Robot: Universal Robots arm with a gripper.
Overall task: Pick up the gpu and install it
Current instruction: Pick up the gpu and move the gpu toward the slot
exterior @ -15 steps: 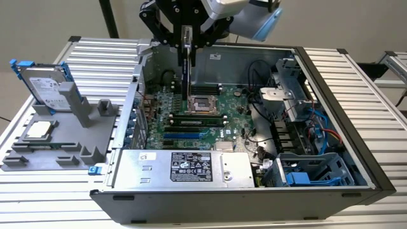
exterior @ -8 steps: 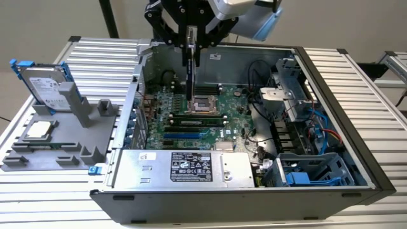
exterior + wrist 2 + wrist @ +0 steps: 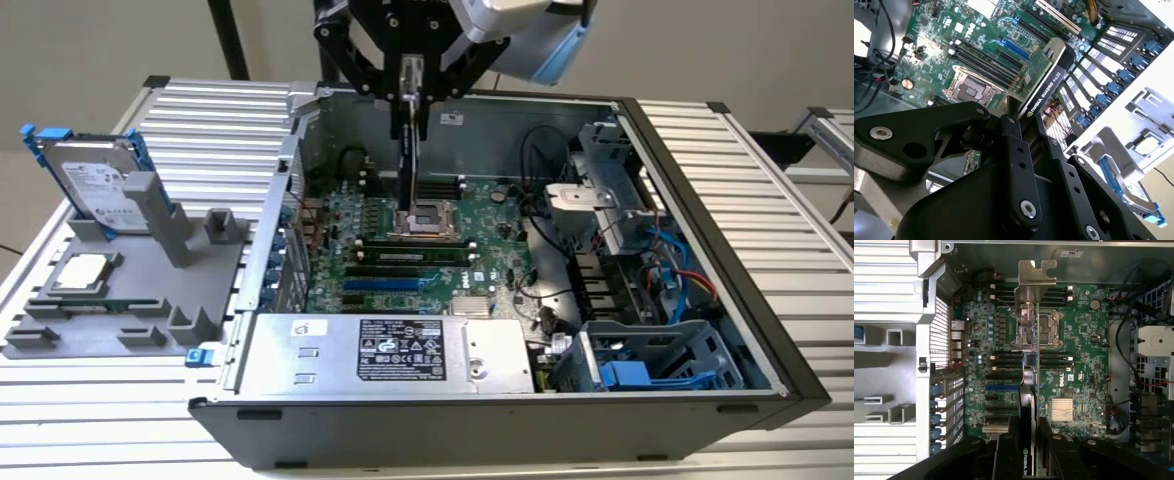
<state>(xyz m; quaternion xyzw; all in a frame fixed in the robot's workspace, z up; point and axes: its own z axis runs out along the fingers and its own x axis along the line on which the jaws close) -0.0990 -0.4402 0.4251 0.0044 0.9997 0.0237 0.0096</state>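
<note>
Where the gpu (image 3: 407, 150) hangs: upright and edge-on inside the open top of the computer case (image 3: 694, 300), above the motherboard (image 3: 400, 255) and over the CPU socket (image 3: 430, 218) in the exterior view.
End effector: the gripper (image 3: 411, 98) is clenched on the card's upper edge, with one black finger pressed to each face; in the second wrist view the gripper (image 3: 1026, 122) has the gpu (image 3: 1046, 80) running out from between its fingers (image 3: 1013, 150).
Card orientation: in the first wrist view the gpu (image 3: 1030, 365) appears as a narrow strip, black shroud on one side and green board on the other, with its silver bracket (image 3: 1036, 272) at the far end, close to the case wall.
Clearance: in the second wrist view the card's lower edge appears clear of the board; whether it touches anywhere cannot be told.
Slots: the blue expansion slot (image 3: 1001, 387) and the black slots beside it lie to one side of the card, unoccupied.
Power supply (image 3: 387, 350): at the case's near edge.
Grey fixture (image 3: 134, 300): on the ribbed table (image 3: 747, 150) at the exterior view's left, well apart from the card; it carries a hard drive (image 3: 100, 185) standing in a blue frame and a square CPU chip (image 3: 83, 272) lying flat.
</note>
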